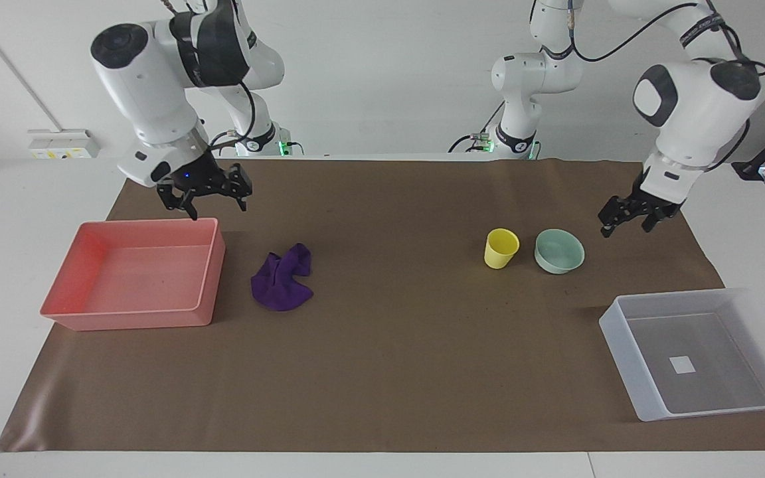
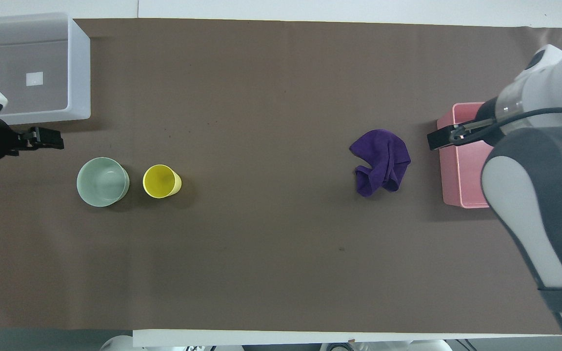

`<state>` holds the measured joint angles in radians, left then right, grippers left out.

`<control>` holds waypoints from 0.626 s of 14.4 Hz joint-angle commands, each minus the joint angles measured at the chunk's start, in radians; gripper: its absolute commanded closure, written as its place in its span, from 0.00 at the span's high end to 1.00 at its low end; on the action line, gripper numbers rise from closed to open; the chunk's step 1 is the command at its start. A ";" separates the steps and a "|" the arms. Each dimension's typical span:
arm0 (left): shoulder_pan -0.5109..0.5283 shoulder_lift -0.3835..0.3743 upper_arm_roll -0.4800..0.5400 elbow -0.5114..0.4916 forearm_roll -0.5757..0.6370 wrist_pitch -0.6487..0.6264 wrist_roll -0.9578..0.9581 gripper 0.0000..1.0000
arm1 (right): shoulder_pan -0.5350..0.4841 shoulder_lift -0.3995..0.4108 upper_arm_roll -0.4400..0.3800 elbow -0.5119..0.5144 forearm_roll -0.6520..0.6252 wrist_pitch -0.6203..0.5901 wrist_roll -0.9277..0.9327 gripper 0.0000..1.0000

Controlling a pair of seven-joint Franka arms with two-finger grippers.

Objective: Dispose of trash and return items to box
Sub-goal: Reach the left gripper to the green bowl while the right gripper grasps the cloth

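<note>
While my empty right claw (image 1: 210, 203) hung spread, the purple cloth (image 1: 281, 278) lay crumpled, long axis running toward me; left claw (image 1: 629, 223) also parted.

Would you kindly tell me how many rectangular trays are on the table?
2. The pink tray sits at the right arm's end, beside the purple cloth; the clear-white tray sits at the left arm's end. None appears hidden.

Pink tray (image 1: 131, 318) at right arm's end, on brown mat (image 1: 389, 372).
</note>
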<state>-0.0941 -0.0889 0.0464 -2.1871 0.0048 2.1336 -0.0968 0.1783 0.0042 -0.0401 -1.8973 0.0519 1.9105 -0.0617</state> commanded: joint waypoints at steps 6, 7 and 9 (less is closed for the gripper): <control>-0.049 0.026 0.007 -0.252 -0.012 0.255 -0.076 0.64 | 0.053 0.146 0.005 -0.190 0.009 0.358 0.092 0.94; -0.049 0.038 0.009 -0.252 -0.012 0.271 -0.090 0.34 | 0.058 0.161 0.005 -0.201 0.009 0.376 0.100 0.93; -0.047 0.055 0.009 -0.252 -0.012 0.279 -0.084 0.06 | 0.079 0.171 0.003 -0.247 0.009 0.435 0.120 0.92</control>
<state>-0.1279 -0.0463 0.0441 -2.4249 0.0032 2.3748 -0.1661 0.2456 0.1774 -0.0384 -2.0943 0.0526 2.2887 0.0310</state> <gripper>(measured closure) 0.300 0.075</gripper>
